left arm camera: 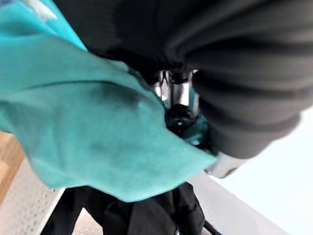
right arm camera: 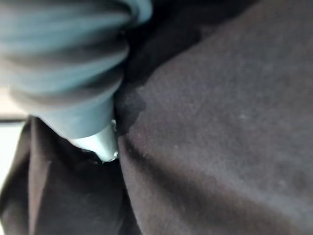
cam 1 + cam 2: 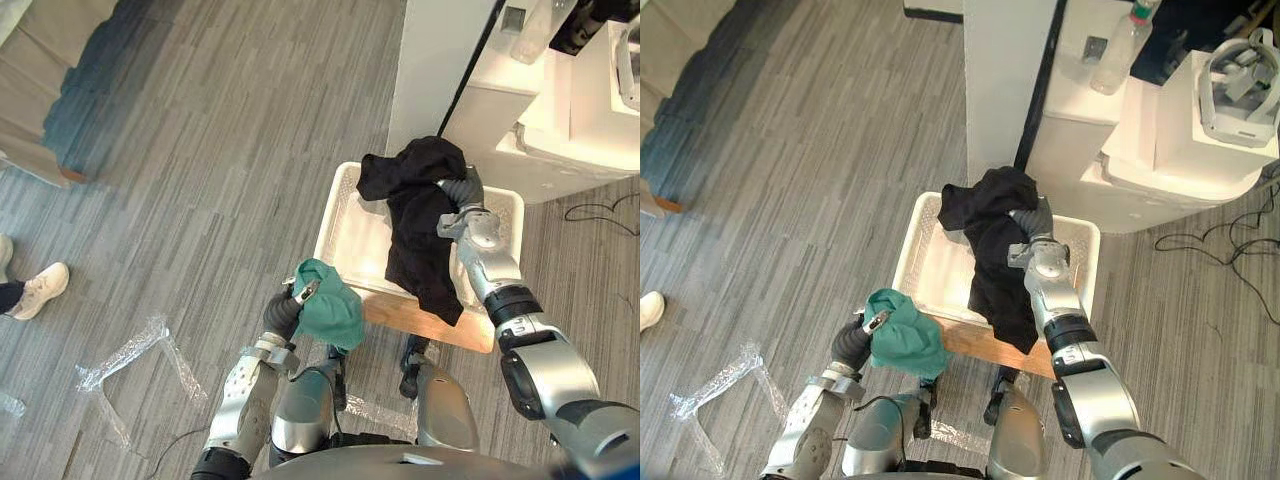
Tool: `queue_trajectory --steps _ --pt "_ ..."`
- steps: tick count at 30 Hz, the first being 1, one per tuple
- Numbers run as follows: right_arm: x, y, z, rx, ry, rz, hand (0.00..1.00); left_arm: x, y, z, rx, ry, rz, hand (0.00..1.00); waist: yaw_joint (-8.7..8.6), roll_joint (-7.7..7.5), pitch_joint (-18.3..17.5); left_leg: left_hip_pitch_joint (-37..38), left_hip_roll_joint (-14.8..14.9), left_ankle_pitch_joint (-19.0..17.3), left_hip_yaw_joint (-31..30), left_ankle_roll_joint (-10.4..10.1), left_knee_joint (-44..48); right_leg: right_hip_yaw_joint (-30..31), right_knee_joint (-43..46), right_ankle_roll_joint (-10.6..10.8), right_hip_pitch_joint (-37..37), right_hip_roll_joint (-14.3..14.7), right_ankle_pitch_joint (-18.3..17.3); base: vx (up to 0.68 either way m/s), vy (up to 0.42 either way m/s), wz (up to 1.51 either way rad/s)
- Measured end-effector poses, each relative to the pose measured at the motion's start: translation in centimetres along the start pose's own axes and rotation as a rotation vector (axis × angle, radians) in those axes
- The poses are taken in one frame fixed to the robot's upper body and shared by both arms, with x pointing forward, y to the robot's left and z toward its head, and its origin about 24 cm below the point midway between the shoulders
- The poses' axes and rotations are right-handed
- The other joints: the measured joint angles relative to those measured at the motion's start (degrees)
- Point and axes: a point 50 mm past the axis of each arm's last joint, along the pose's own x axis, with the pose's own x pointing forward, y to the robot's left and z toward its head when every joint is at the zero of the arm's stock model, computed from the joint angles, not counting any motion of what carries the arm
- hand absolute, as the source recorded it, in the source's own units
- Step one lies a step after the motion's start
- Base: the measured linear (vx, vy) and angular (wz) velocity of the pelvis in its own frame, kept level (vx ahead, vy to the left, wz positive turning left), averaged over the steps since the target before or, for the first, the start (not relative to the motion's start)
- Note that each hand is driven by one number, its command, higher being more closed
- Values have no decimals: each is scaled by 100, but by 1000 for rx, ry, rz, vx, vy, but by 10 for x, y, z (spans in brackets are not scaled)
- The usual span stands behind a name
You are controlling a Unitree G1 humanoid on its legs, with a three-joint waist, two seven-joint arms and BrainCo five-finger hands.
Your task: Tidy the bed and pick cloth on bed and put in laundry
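The black cloth (image 3: 415, 230) hangs from the right hand (image 3: 462, 198) in the middle right of the frame. It is over the white basket (image 3: 345, 230). The fingers of that hand are buried in the cloth, curled tight round it. The bottom end of the black cloth droops past the near edge of the basket, over the wooden board (image 3: 420, 318) under it.

The left hand (image 3: 288, 305) is in the lower middle of the frame. Its fingers are curled tight round a green cloth (image 3: 335, 305). That cloth is held up just in front of the basket, not inside it.

To do this step well, the right hand should go toward the middle of the basket and come down low before it lets go. Then the long end should fall inside and not spill over the edge. After that, the green cloth needs to go up over the rim too.
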Motion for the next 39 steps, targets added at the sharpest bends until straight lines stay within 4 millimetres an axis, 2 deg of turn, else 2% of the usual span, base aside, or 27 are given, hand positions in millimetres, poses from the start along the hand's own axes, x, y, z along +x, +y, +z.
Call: queue_trajectory --steps 5,6,10,13,15,17,19,21,23,26,32,39 --pt "-22 -12 -29 1 43 -68 100 -1 4 4 -21 -37 26 100 -129 143 104 4 36 -134 74 100 91 39 62 -33 -3 22 -53 -41 -9 -6" --pt "-27 -12 -35 -1 54 -78 0 -2 5 5 -20 -40 28 100 -153 149 110 5 35 -139 88 105 100 54 62 -30 -4 22 -55 -105 -5 -7" --pt "-57 -23 -67 -39 122 -125 0 -4 7 6 -18 -60 43 100 -200 149 109 60 48 -188 220 129 127 199 43 -25 9 53 -55 -58 -5 -14" --pt "-82 -31 -85 -87 157 -139 0 -11 10 7 -19 -75 67 100 -309 158 103 163 47 -209 248 111 59 213 -55 15 99 71 -26 -15 3 -10" --pt "-100 -30 -95 -136 172 -130 0 -14 10 7 -19 -78 71 100 -366 168 87 271 75 -210 246 113 48 215 -188 28 266 121 0 42 -8 -3" --pt "-108 -25 -98 -156 170 -119 0 -15 10 7 -18 -79 71 100 -388 166 80 369 100 -211 248 113 44 210 -291 32 400 162 27 48 -17 -2" --pt "-117 -18 -104 -178 187 -91 0 -18 11 7 -19 -76 78 100 -411 147 -180 365 125 -215 250 104 -16 199 -457 32 438 218 78 68 -15 -1" --pt "-124 -17 -108 -178 200 -94 0 -22 11 7 -19 -77 82 100 -422 156 -421 405 144 -230 240 81 -44 187 -555 38 524 257 113 108 -11 1" --pt "-127 -14 -106 -162 191 -96 0 -25 9 12 -16 -98 80 100 -420 147 -495 641 165 -269 246 31 -92 186 -686 51 780 306 124 107 -4 -5" --pt "-136 -16 -108 -169 197 -95 0 -30 7 19 -9 -126 76 100 -405 129 -872 782 175 -278 249 18 -226 176 -903 65 960 364 164 67 5 -1" --pt "-148 -20 -110 -169 207 -131 0 -35 -2 40 18 -214 9 100 -335 85 -1167 1032 225 -354 254 -22 -240 175 -1195 64 1332 461 216 24 1 0" --pt "-159 -40 -110 -170 241 -262 0 -42 -21 92 81 -457 -119 100 -316 32 -1454 1159 271 -414 366 -15 -236 270 -1201 54 1446 516 209 3 5 -6"
